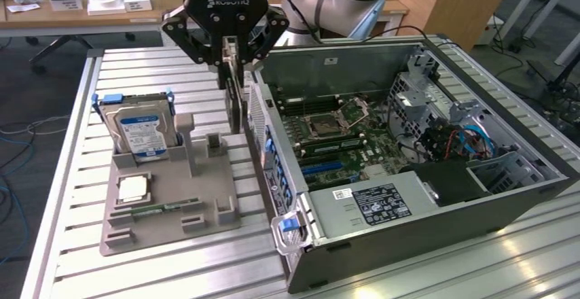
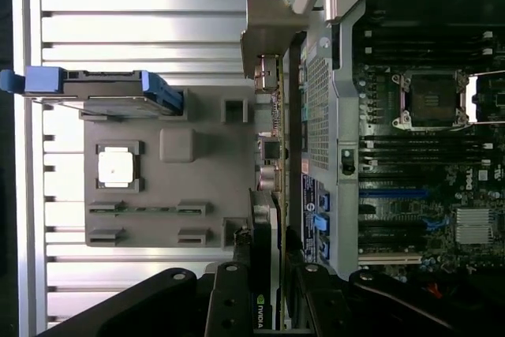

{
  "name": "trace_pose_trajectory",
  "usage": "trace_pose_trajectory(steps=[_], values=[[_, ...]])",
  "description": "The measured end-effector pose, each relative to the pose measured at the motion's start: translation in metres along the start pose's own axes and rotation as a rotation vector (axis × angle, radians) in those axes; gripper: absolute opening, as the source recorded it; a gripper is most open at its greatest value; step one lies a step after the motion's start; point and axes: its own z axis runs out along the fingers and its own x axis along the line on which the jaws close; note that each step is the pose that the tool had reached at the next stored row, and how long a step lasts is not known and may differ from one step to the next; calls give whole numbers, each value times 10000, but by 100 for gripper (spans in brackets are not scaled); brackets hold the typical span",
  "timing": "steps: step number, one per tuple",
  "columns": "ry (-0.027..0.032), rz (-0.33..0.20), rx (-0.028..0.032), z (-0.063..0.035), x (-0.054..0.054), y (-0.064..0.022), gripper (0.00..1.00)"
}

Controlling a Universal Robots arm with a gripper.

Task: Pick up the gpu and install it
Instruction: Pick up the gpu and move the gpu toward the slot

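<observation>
My gripper (image 1: pixel 232 68) is shut on the gpu (image 1: pixel 236 102), which hangs upright and edge-on. The card sits in the narrow gap between the grey holder tray (image 1: pixel 208 210) and the rear wall of the open computer case (image 1: pixel 507 197). In the wrist view the gpu (image 2: pixel 269 155) runs as a thin strip away from my gripper (image 2: pixel 267 270), with its silver end bracket (image 2: pixel 268 29) at the far end. One black finger (image 2: pixel 230 297) presses on each side of it. The motherboard (image 1: pixel 363 143) lies inside the case with a blue expansion slot (image 2: pixel 390 192).
The grey holder tray carries an upright hard drive (image 1: pixel 136 132) with a blue-white label, a square processor chip (image 1: pixel 133 189) and a narrow memory stick (image 1: pixel 163 208). The case's rear wall (image 2: pixel 316 116) stands right beside the card. Everything rests on a slatted aluminium table (image 1: pixel 136 272).
</observation>
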Motion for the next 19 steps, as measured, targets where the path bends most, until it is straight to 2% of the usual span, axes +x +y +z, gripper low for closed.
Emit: trace_pose_trajectory(steps=[19], values=[[0, 0, -16, 5, -430, 14, 27]])
